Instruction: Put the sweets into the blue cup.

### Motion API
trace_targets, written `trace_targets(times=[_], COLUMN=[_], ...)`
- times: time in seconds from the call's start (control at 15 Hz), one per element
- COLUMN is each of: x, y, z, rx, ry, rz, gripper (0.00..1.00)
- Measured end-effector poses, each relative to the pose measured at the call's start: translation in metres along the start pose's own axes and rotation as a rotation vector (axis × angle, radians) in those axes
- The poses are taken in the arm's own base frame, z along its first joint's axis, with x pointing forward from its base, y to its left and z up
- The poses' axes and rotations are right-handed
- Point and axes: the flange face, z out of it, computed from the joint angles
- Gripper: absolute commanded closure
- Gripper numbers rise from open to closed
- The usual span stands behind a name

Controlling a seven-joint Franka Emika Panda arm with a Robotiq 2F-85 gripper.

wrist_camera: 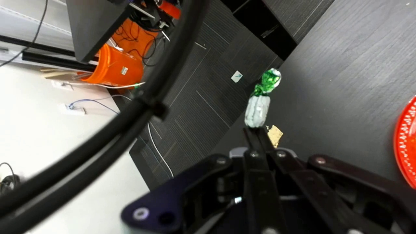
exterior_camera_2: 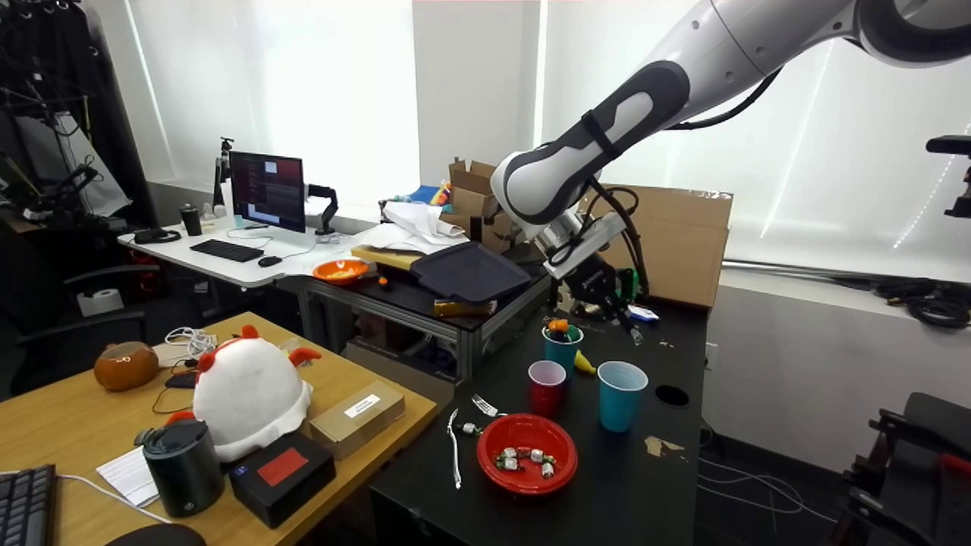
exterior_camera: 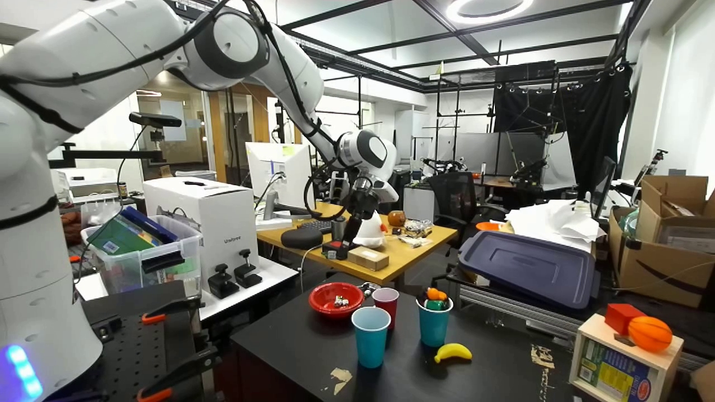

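Sweet (wrist_camera: 257,110) pinched at tip of hand (wrist_camera: 255,131), jutting fwd, w/ green wrapper end (wrist_camera: 270,81) farthest out.

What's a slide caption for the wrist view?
Jaws shut on a green-and-white sweet, red bowl at frame edge.

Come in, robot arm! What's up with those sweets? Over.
Hand shut on one wrapped sweet. More sweets in red bowl. Possible snag: one blue cup holds other items.
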Motion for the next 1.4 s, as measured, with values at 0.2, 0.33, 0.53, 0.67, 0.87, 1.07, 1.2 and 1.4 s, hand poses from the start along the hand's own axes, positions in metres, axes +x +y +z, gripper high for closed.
trace_targets(times=[0.2,0.33,0.53,0.67,0.87,1.07,1.2,1.4], x=[-0.003,-0.005,-0.006,-0.005,-0.003,0.000,0.001,0.003], y=[0.006,0.009,0.012,0.014,0.016,0.019,0.020,0.022], z=[0.001,0.001,-0.002,-0.005,-0.009,-0.012,-0.014,-0.017], rx=[-0.045,-0.074,-0.118,-0.149,-0.203,-0.252,-0.274,-0.303], ry=[-0.024,-0.031,-0.004,0.038,0.109,0.170,0.199,0.245], rz=[0.072,0.115,0.178,0.207,0.228,0.234,0.235,0.255], gripper=[1.00,1.00,1.00,1.00,1.00,1.00,1.00,1.00])
